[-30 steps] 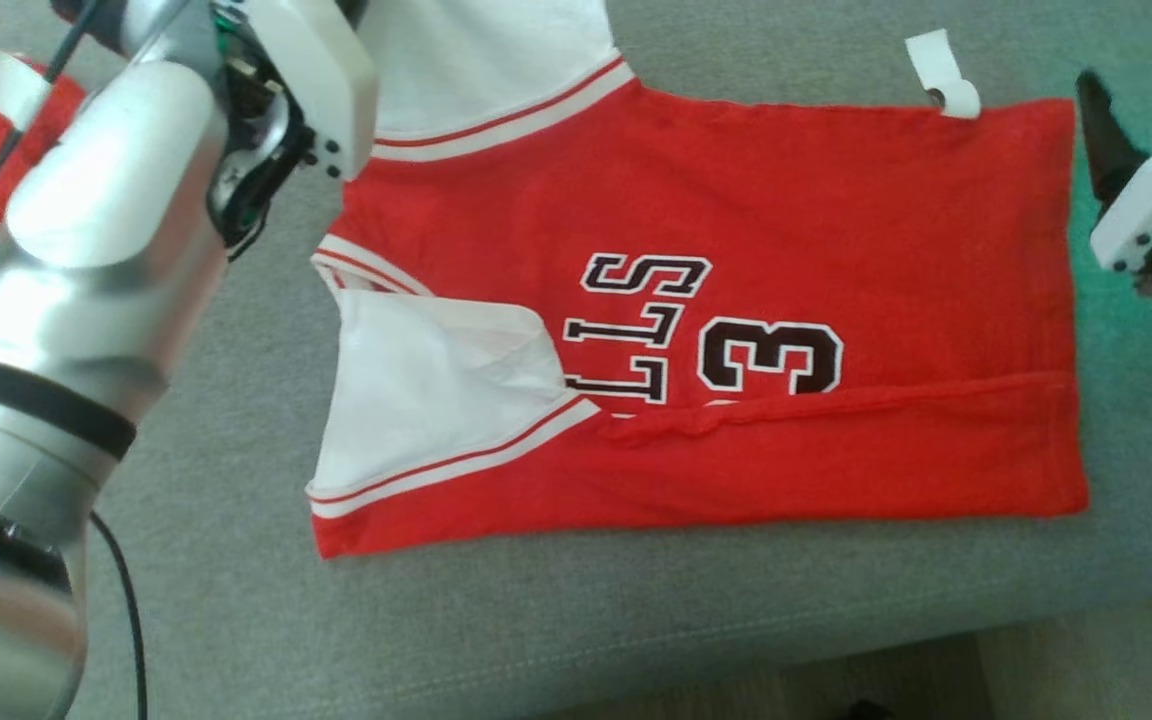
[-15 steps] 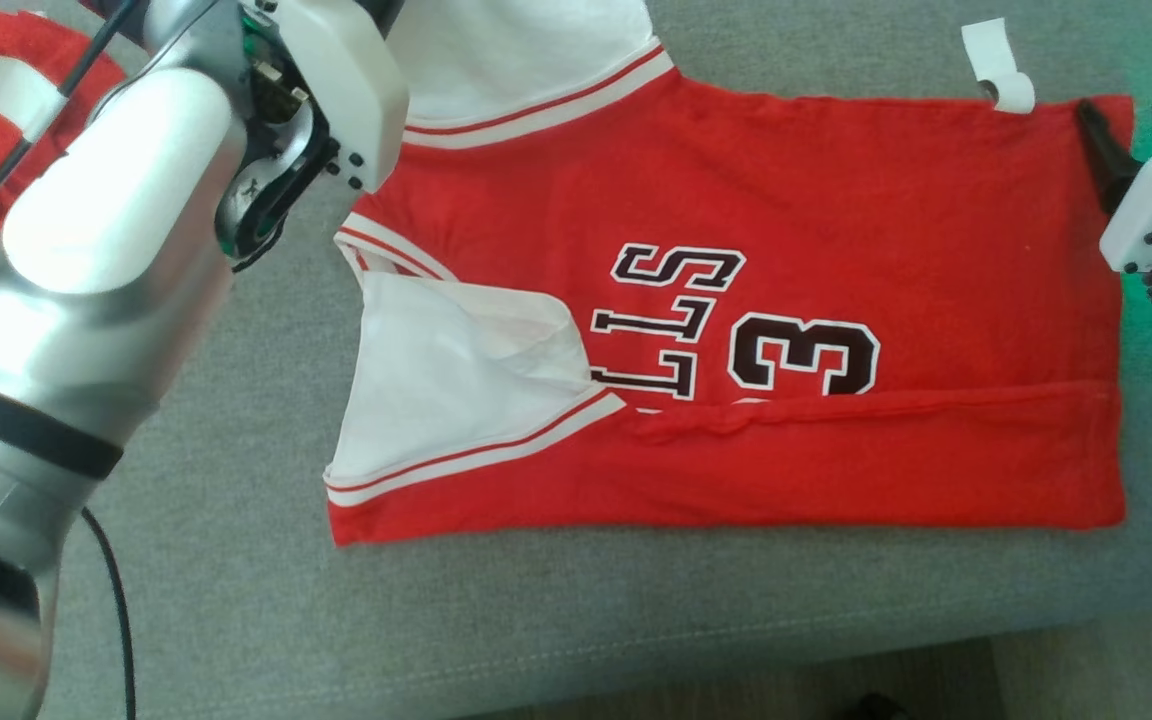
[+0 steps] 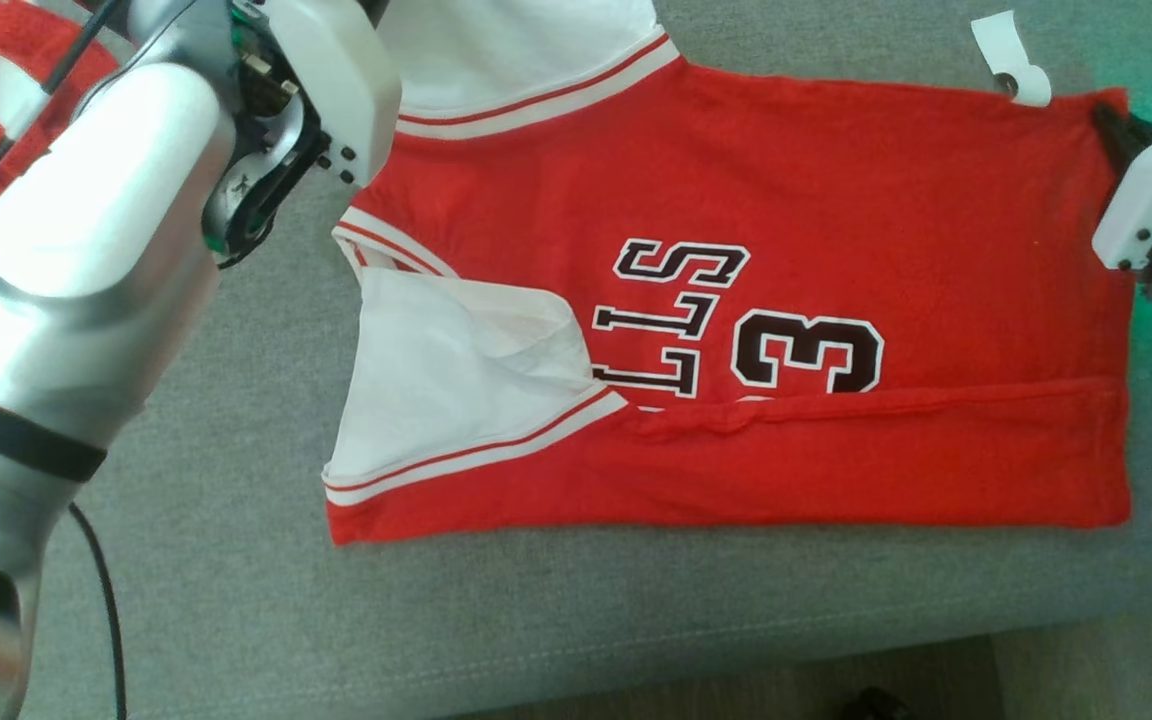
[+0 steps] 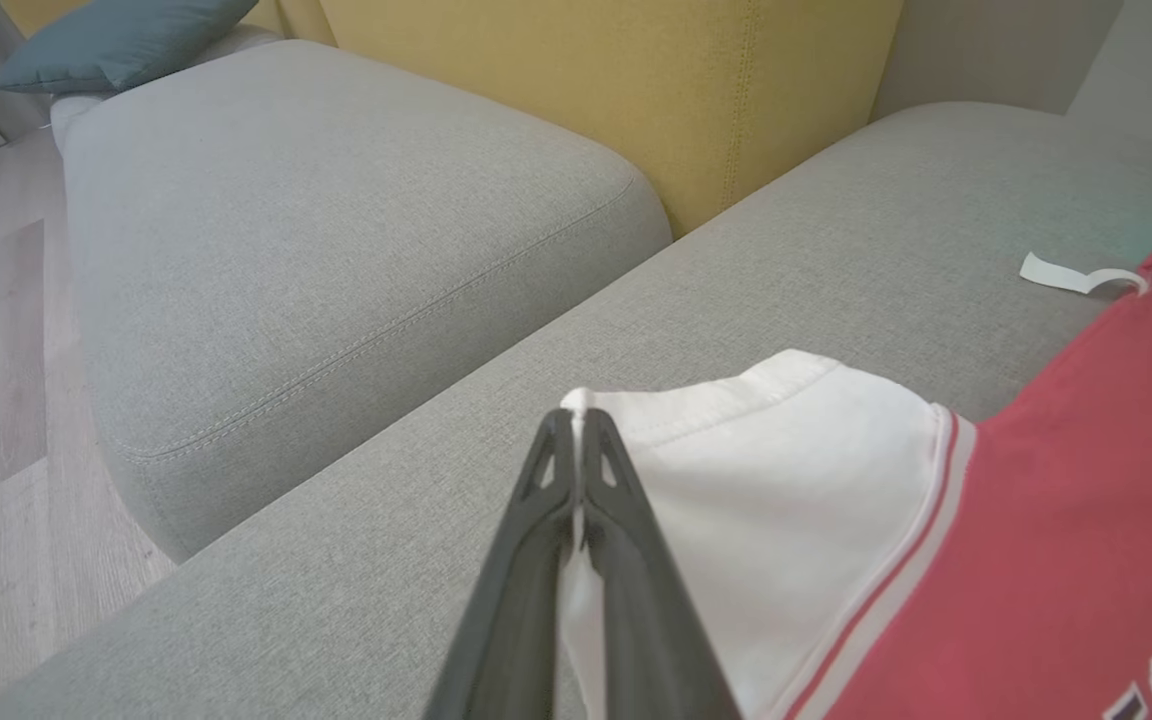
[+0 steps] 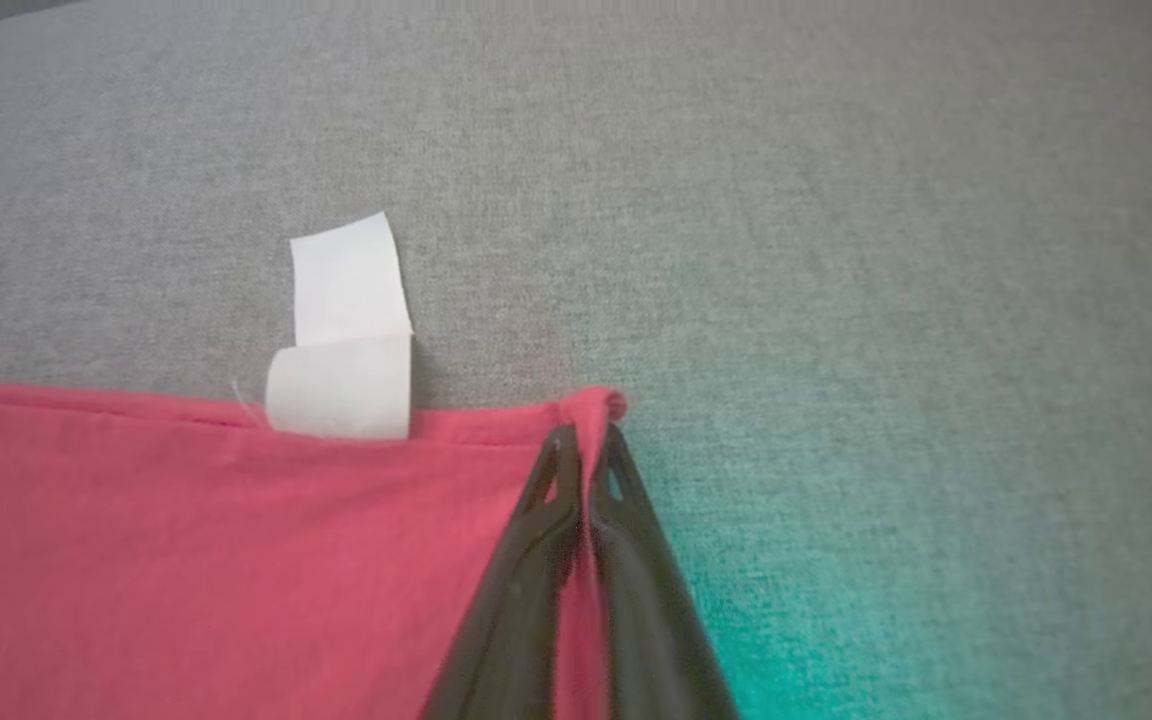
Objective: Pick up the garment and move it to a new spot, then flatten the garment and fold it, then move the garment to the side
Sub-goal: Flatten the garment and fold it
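Lying flat on the grey sofa seat [image 3: 236, 620], the red garment [image 3: 836, 200] is laid lengthwise between the arms: its white sleeve edge is pinched by the left pincer [image 4: 577, 430], its far hem corner by the right pincer [image 5: 586, 440].

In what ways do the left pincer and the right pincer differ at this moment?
The left pincer is shut on the white sleeve; the right pincer is shut on the red corner. A white tag lies close beside the right pincer; beside the left pincer lies bare grey sofa. Both are shut on the same jersey, at its far edge.
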{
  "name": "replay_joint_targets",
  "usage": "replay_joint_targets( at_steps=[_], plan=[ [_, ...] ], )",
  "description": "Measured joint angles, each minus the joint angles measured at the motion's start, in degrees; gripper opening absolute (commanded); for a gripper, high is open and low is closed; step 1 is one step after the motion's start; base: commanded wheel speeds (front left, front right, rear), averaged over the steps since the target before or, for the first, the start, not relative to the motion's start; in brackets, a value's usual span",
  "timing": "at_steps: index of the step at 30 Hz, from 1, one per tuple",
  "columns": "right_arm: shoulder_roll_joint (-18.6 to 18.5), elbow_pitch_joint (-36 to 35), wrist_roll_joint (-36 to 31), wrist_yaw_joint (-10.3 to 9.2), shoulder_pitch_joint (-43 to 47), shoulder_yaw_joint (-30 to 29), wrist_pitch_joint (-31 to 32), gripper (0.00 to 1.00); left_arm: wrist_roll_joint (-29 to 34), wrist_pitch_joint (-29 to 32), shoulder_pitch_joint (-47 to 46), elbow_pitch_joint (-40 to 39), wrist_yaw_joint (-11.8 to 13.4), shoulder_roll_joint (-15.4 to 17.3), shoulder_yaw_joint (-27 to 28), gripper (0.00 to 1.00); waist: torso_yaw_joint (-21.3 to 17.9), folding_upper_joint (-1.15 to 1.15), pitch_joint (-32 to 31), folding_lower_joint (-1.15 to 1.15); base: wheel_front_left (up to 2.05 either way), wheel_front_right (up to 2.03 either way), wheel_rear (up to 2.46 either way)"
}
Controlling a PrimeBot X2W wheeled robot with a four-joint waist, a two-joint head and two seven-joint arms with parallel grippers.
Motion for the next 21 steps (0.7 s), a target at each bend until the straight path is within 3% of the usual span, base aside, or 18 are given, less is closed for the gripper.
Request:
replay_joint_targets(
  at_steps=[6,14,21],
  plan=[
    [-0.6,0.3,0.0,0.0,-0.7,1.1,-7.0,0.0,-0.5,-0.9,0.0,0.1,1.6,0.3,0.4,0.0,0.2,0.0,0.3,0.0,0.0,0.0,0.0],
    [-0.7,2.1,-1.2,0.0,-8.0,1.2,-16.0,0.0,-0.5,-5.2,-1.5,2.8,4.1,0.2,2.9,0.0,0.5,0.0,1.4,0.0,0.0,0.0,0.0],
    [-0.4,5.8,-2.8,0.0,-14.1,1.0,-23.4,0.0,-0.2,-10.3,-6.2,7.6,5.5,-2.2,4.8,0.0,0.5,0.0,3.0,0.0,0.0,0.0,0.0]
  ],
)
